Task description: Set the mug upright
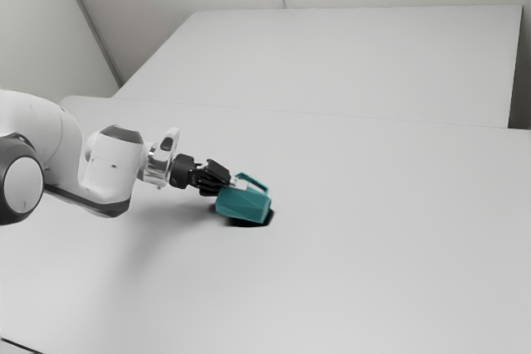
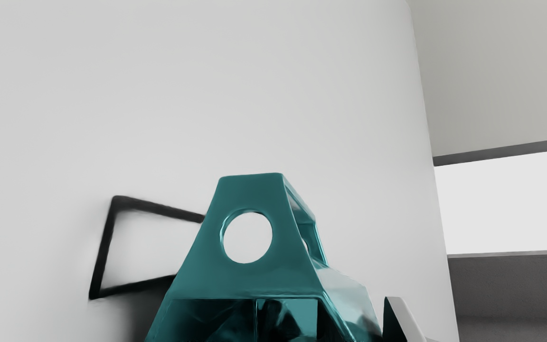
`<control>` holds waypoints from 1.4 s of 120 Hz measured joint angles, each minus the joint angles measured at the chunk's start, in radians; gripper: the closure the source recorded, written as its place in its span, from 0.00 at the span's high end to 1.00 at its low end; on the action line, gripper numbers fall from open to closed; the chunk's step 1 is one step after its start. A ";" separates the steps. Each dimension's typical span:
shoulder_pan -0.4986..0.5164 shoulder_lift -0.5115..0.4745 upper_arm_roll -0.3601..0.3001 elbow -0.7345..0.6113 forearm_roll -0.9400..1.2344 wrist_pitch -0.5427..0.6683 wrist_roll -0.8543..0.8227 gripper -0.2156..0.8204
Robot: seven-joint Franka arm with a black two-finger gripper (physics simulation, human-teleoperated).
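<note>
Tilting over pale table (image 1: pixel 373 246), teal mug (image 1: pixel 243 205) sat at end of gripper (image 1: pixel 235 181), handle (image 1: pixel 255 181) toward far side. Gripper reached from exterior view's left; whether clenched or released, couldn't tell.

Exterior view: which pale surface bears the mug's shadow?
The nearer surface, under the mug and arm; the farther surface begins beyond its back edge.

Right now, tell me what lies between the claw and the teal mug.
Nothing I can see: in the exterior view the claw reaches right up to the mug and overlaps it, leaving no visible stretch between them.
</note>
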 joint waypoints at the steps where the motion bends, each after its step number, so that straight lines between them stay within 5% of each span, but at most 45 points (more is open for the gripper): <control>1: 0.000 0.000 0.000 0.000 0.000 0.000 0.000 0.13; 48: -0.027 -0.063 -0.010 0.090 0.056 0.009 -0.021 0.05; 70: -0.034 -0.066 -0.039 0.320 0.449 0.026 -0.109 0.04; 98: -0.040 -0.042 -0.078 0.399 0.990 0.107 -0.236 0.03; 144: -0.051 0.061 -0.082 0.380 1.219 0.278 -0.477 0.03; 160: -0.054 0.066 -0.082 0.377 1.222 0.292 -0.539 0.15; 168: -0.054 0.068 -0.082 0.373 1.223 0.295 -0.567 0.29</control>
